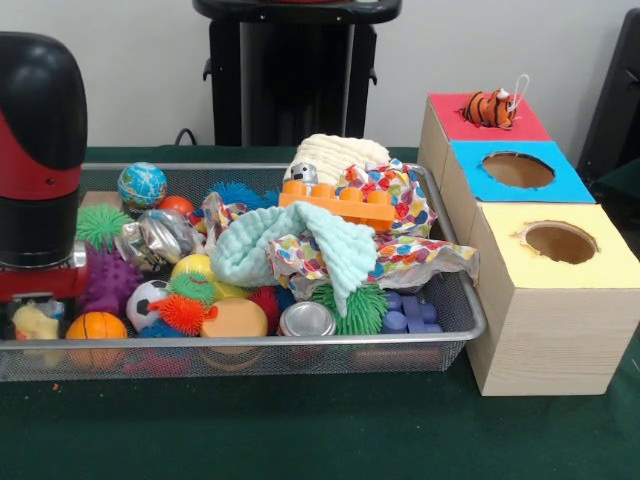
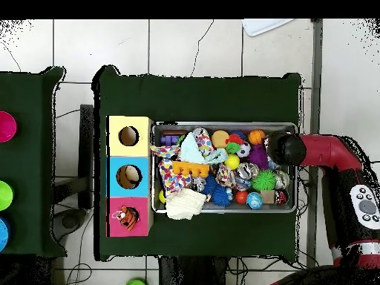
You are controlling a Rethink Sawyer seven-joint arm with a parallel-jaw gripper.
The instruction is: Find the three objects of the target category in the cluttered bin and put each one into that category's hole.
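The silver wire-mesh bin (image 1: pixel 300 343) stands on the green table, full of toys; it also shows in the overhead view (image 2: pixel 215 211). The tiger-striped plush (image 1: pixel 490 107) sits on the red surround (image 1: pixel 448 106) of the wooden box and covers the hole; in the overhead view the plush (image 2: pixel 126 217) lies on the red panel (image 2: pixel 115 226). My gripper (image 1: pixel 35 300) is down in the bin's left end, under the red and black arm (image 2: pixel 286 148). A pale yellow soft thing (image 1: pixel 35 323) lies right under it.
Blue-surround hole (image 1: pixel 517 170) and yellow-surround hole (image 1: pixel 560 242) are open beside the red one. Cloths (image 1: pixel 300 250), an orange brick (image 1: pixel 340 205), a globe ball (image 1: pixel 142 186), spiky balls (image 1: pixel 183 312), a basketball (image 1: pixel 96 327) and a tin (image 1: pixel 306 320) crowd the bin.
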